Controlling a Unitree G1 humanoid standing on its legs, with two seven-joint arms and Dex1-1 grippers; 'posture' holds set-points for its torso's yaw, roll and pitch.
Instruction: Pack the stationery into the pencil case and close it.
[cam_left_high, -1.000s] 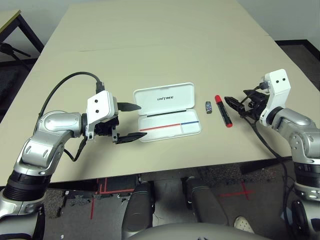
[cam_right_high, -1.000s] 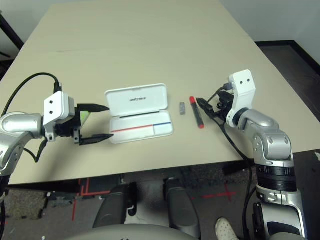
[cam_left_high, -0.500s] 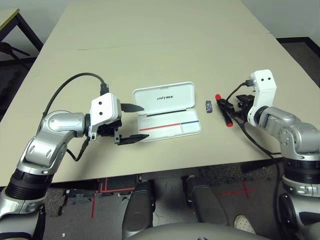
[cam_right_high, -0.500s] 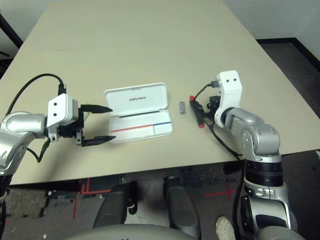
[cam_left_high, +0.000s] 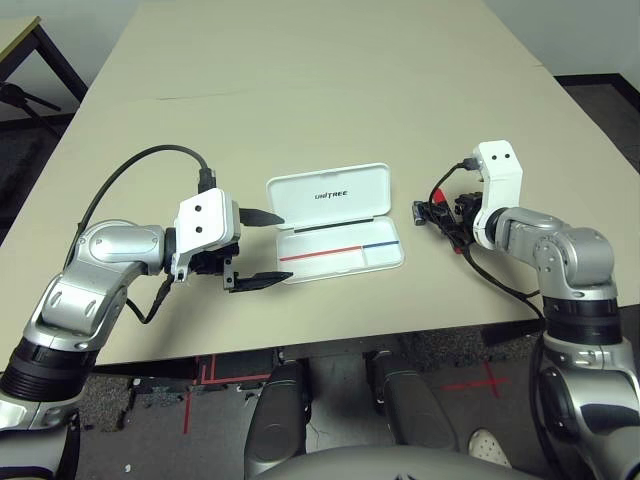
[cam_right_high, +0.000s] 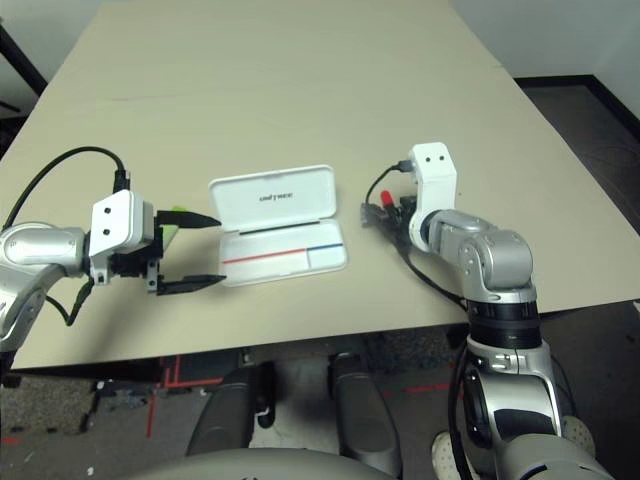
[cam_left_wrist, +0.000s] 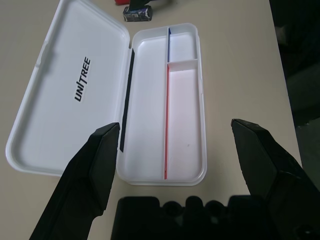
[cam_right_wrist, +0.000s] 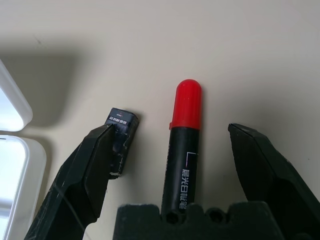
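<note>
The case (cam_left_high: 335, 223) lies open near the middle of the table's (cam_left_high: 320, 90) near half, its lid (cam_left_wrist: 65, 95) folded back flat toward the far edge and the tray (cam_left_wrist: 170, 105) toward the near edge. The lid bears small black lettering; a thin line runs down the tray, red along most of it and blue at one end, with a short wall closing off a small compartment at the blue end. Both tray and lid are bare inside.

The left gripper (cam_left_high: 253, 249) sits just off the case's left end, pointing right along the table — its two black fingers (cam_left_wrist: 95, 165) stand wide apart, holding nothing, and the case's end lies between them in the wrist view. A sliver of lime green, the highlighter (cam_right_high: 172, 223), shows beside that gripper, mostly hidden by it.

To the right of the case, apart from it, lies the small dark block (cam_right_wrist: 121, 131), and just beside that the marker (cam_right_wrist: 184, 145) — red cap pointing toward the far edge, black barrel with white print. The right gripper (cam_right_wrist: 172, 160) is down over the marker, fingers spread wide on either side of it and not closed on it. One finger (cam_right_wrist: 90, 170) overlaps the block's edge; whether it touches I cannot tell.
</note>
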